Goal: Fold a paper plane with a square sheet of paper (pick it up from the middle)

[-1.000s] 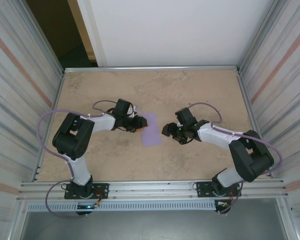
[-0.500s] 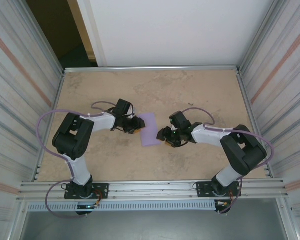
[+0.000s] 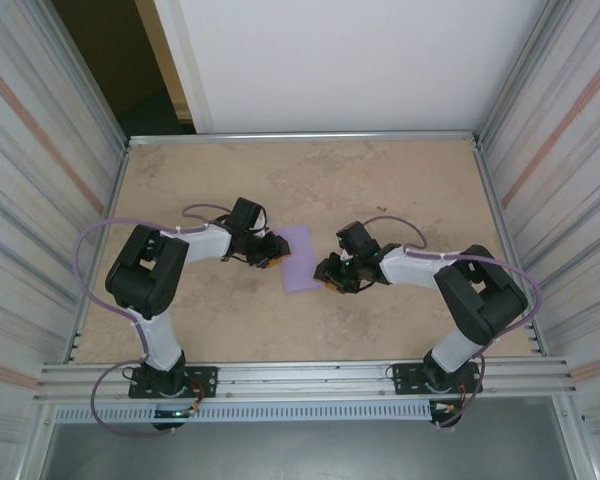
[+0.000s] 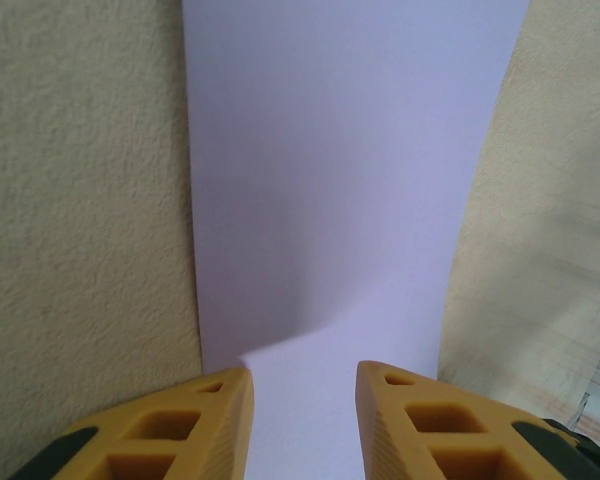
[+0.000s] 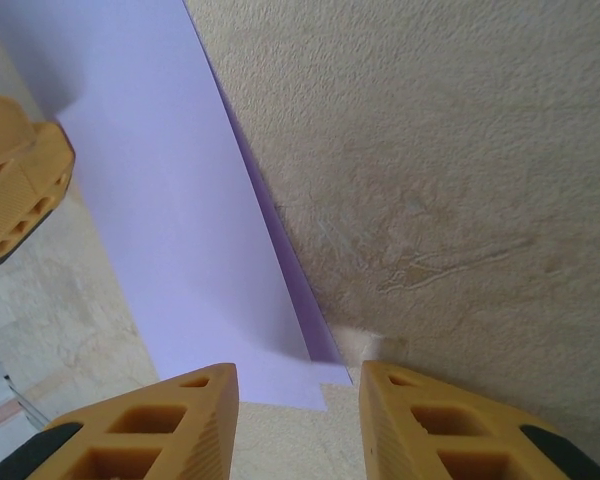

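The left claw [image 3: 276,251], spread, straddles the 9 o'clock edge of the square sheet of paper [image 3: 302,260] on the counter [image 3: 400,180]. The right claw [image 3: 327,277], also spread, faces its 4 o'clock corner. The right wrist view shows a darker strip along the sheet's edge, too fine to see from above.

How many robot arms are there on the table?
2. The left arm reaches from the near-left corner to the left edge of the purple paper. The right arm reaches from the near-right corner to its right edge. None looks hidden.
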Action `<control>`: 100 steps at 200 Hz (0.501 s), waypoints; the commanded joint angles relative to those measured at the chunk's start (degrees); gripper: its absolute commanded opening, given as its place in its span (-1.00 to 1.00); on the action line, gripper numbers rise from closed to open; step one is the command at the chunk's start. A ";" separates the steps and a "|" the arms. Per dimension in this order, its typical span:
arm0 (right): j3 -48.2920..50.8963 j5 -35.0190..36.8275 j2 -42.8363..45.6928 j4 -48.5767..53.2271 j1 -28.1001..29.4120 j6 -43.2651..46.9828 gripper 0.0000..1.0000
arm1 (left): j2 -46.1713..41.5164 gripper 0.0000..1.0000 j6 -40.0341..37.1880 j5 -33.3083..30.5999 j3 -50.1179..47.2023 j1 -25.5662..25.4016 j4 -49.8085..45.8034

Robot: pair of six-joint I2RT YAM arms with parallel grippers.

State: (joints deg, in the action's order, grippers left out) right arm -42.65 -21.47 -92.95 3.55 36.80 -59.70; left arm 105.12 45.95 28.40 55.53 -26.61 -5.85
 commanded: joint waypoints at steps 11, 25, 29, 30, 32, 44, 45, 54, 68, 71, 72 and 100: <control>-1.56 -1.72 -1.45 -1.07 0.55 -1.03 -0.31 | 2.75 -0.33 0.36 -1.68 -0.46 -0.02 -4.16; -1.77 -1.72 -1.59 -1.10 0.64 -0.76 -0.37 | 2.75 -0.33 0.28 -1.78 -0.51 0.11 -4.24; -1.73 -1.67 -1.60 -1.15 0.63 -0.68 -0.37 | 2.74 -0.33 0.30 -1.79 -0.56 0.05 -4.18; -1.73 -1.61 -1.61 -1.16 0.60 -0.68 -0.37 | 2.73 -0.33 0.29 -1.78 -0.58 0.10 -4.17; -1.73 -1.57 -1.69 -1.17 0.61 -0.61 -0.38 | 2.75 -0.33 0.28 -1.78 -0.57 0.08 -4.17; -1.73 -1.55 -1.78 -1.48 0.60 -0.59 -0.41 | 2.81 -0.33 0.31 -1.77 -0.64 0.11 -4.02; -1.77 -1.55 -1.79 -1.55 0.58 -0.59 -0.41 | 2.85 -0.33 0.29 -1.77 -0.66 0.09 -4.01; -1.82 -1.50 -1.88 -1.92 0.60 -0.59 -0.43 | 2.90 -0.34 0.35 -1.64 -0.66 0.07 -3.91; -2.00 -1.47 -2.05 -2.53 0.55 -0.58 -0.44 | 2.98 -0.34 0.31 -1.54 -0.77 0.10 -3.79; -2.07 -1.56 -2.13 -2.63 0.44 -0.59 -0.44 | 2.98 -0.34 0.29 -1.56 -0.79 0.07 -3.81; -2.08 -1.55 -2.14 -2.70 0.45 -0.59 -0.44 | 2.98 -0.34 0.33 -1.53 -0.78 0.07 -3.81; -2.85 -2.16 -2.85 -3.72 0.13 -0.94 -0.48 | 3.03 -0.34 0.28 -1.46 -0.96 0.20 -3.65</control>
State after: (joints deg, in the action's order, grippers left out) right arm -43.83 -22.63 -94.54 0.86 37.06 -59.83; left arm 105.23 45.98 28.45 55.53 -26.57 -5.82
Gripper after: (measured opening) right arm 0.265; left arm 0.331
